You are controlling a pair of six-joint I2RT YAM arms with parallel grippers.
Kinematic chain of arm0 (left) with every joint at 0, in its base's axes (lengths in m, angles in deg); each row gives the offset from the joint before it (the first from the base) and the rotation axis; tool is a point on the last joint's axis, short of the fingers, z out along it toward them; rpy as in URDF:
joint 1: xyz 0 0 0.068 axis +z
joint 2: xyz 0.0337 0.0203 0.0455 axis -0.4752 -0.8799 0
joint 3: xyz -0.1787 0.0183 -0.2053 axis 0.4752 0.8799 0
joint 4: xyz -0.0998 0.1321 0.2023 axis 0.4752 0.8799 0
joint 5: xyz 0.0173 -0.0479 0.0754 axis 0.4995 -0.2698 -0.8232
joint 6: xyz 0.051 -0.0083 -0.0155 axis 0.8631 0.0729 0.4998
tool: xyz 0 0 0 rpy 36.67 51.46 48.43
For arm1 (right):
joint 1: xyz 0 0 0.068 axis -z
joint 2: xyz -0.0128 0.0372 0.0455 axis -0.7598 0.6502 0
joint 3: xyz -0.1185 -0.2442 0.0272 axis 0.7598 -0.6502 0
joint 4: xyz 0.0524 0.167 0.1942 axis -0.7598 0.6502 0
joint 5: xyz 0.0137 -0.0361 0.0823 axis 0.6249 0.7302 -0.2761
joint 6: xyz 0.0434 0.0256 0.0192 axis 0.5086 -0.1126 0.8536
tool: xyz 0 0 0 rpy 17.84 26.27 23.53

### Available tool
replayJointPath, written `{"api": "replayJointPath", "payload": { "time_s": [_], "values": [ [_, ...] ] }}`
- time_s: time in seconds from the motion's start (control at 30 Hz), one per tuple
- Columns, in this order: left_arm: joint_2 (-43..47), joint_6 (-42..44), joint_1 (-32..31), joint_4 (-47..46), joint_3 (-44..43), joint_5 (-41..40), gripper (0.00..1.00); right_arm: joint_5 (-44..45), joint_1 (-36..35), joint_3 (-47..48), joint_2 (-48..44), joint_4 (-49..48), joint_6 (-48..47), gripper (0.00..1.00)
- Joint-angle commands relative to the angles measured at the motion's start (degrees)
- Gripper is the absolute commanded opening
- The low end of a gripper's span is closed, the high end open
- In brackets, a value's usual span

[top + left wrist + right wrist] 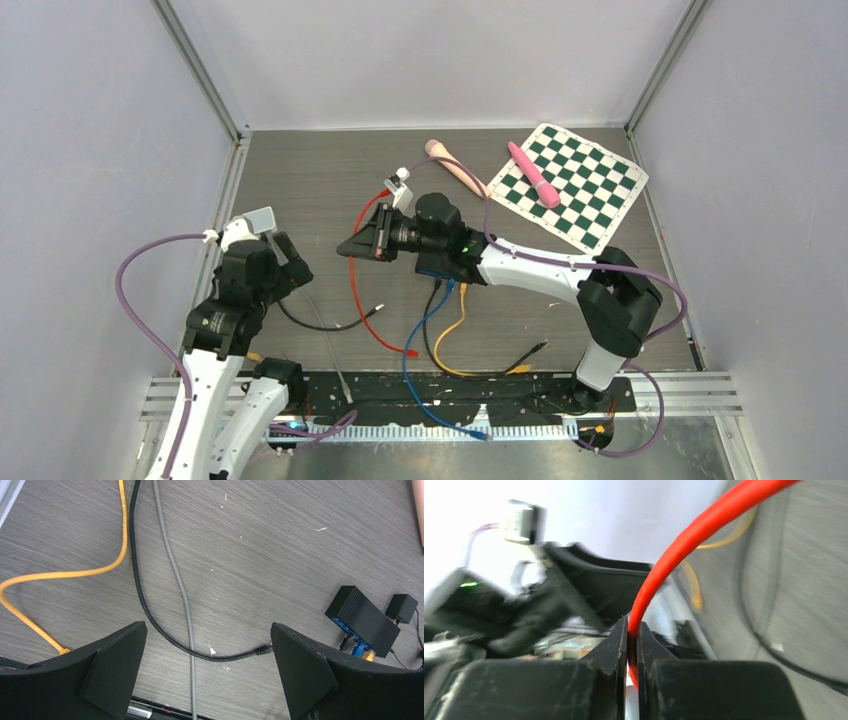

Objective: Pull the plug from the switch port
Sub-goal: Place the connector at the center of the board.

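Red cable (684, 535) sits clamped in your right gripper (631, 635), at nine o'clock from the switch (362, 617). Its plug looks already out of the port. Your left gripper (207, 627) hangs wide open; the right one still has to let go.

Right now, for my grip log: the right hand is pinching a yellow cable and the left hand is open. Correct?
No. The right hand pinches the thin red cable, not a yellow one; the right wrist view shows it. The left hand is open.
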Motion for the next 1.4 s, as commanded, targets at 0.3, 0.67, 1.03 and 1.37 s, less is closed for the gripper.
{"api": "replayJointPath", "payload": {
  "time_s": [0.3, 0.67, 1.03, 1.37],
  "values": [
    [-0.9, 1.0, 0.6, -2.7, 0.3, 2.6, 1.00, -24.1, -0.7, 6.3, -1.6, -20.5, 0.8, 0.05],
    [1.6, 1.5, 0.7, -0.5, 0.7, -0.7, 1.00, -2.7, -1.7, 3.1, -0.8, -0.8, -11.3, 0.05],
    [-1.4, 2.5, 0.8, -5.2, 0.8, 3.7, 1.00, 8.0, 1.0, 10.1, -22.8, 22.5, -40.6, 0.05],
    [-3.7, 4.7, 0.8, -10.7, 2.4, 12.3, 1.00, 24.2, 27.6, 0.2, -36.5, 46.4, -41.1, 0.05]
  ]
}}
